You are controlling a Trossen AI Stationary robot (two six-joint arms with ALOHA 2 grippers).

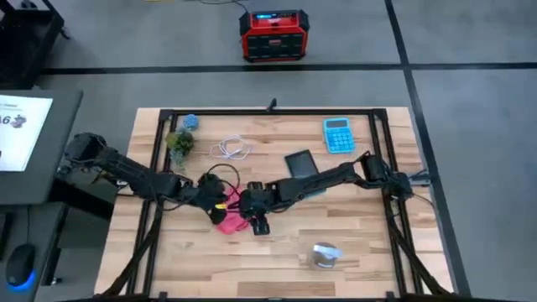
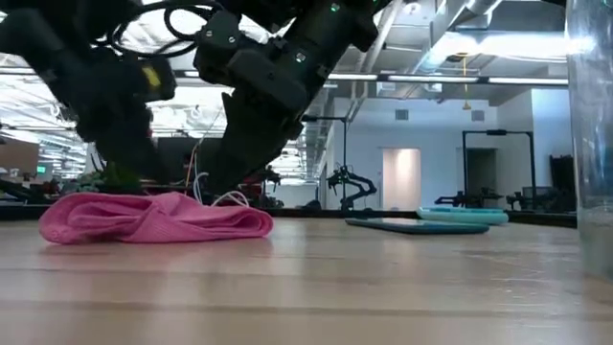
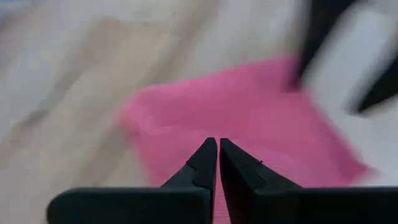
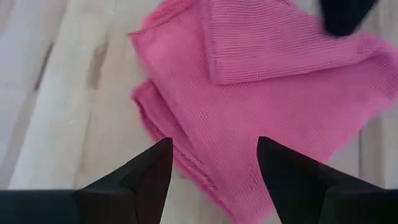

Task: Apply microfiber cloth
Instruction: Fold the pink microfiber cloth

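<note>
The microfiber cloth (image 1: 228, 216) lies crumpled on the wooden table (image 1: 369, 243), slightly toward 7 o'clock from the table centre in the high view. In the low view the cloth (image 2: 153, 218) rests flat on the surface as a low, folded pink heap. The right wrist view shows it (image 4: 267, 93) folded over on itself, with one layer turned back across the layers beneath.

The left gripper (image 1: 220, 204) is positioned over the cloth, its arm reaching in from 9 o'clock. In the left wrist view the left gripper (image 3: 218, 155) has its two dark fingers brought together — only a thin slit separates the tips. The tips point at the pink fabric (image 3: 249, 124); whether any fabric is pinched between them cannot be determined.

The right gripper (image 1: 252, 220) sits just beside the cloth on its 3 o'clock side, its arm reaching in from 3 o'clock. In the right wrist view the right gripper (image 4: 214, 162) has its fingers spread wide apart, with the cloth edge visible between them and nothing held.

Other items on the table:
- a dark phone (image 1: 300, 163) near the centre, toward 1 o'clock;
- a blue calculator (image 1: 338, 135) toward 1 o'clock, beyond the phone;
- a white cable (image 1: 232, 150) toward 11 o'clock;
- a clear glass (image 1: 324, 256) toward 5 o'clock.
</note>
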